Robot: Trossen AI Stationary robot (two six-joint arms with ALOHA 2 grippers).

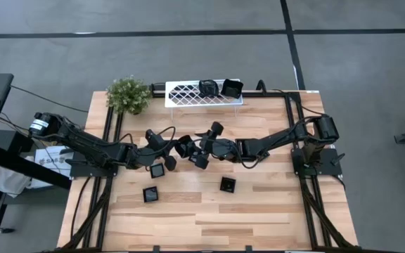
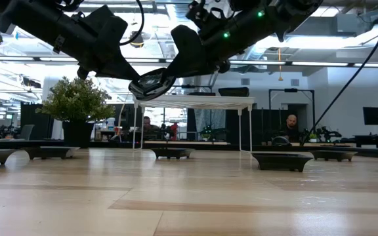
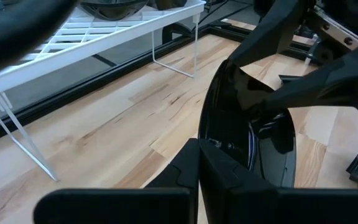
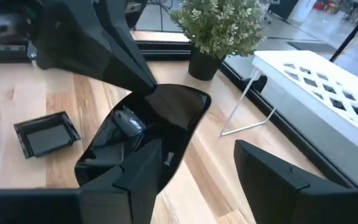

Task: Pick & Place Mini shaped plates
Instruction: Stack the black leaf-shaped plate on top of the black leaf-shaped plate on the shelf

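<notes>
High view shows a wooden table [image 1: 273,211] with two dark robot arms reaching toward its middle from either side. Between them, above the table, hangs one small glossy black plate [image 1: 185,147]. The left gripper [image 1: 169,149] is clamped together on one edge of this plate. The right gripper [image 1: 192,151] has its fingers spread apart, one on each side of the plate's other edge, not squeezing it. In the low view the plate [image 2: 151,82] is tilted and clearly off the table, with both arms meeting at it. The right wrist view shows the plate [image 4: 160,118] lying over one of that gripper's own fingers, the other finger standing away to the side.

Five more black plates lie flat on the table near the arms: one just beside the left gripper [image 1: 157,171], one nearer the front edge [image 1: 150,194], a square one [image 1: 228,185] below the right arm, and two mostly hidden under that arm in the high view. A white wire rack [image 1: 188,93] stands at the far edge, with two black plates [image 1: 219,88] resting on top. A small potted plant [image 1: 129,95] sits beside the rack.
</notes>
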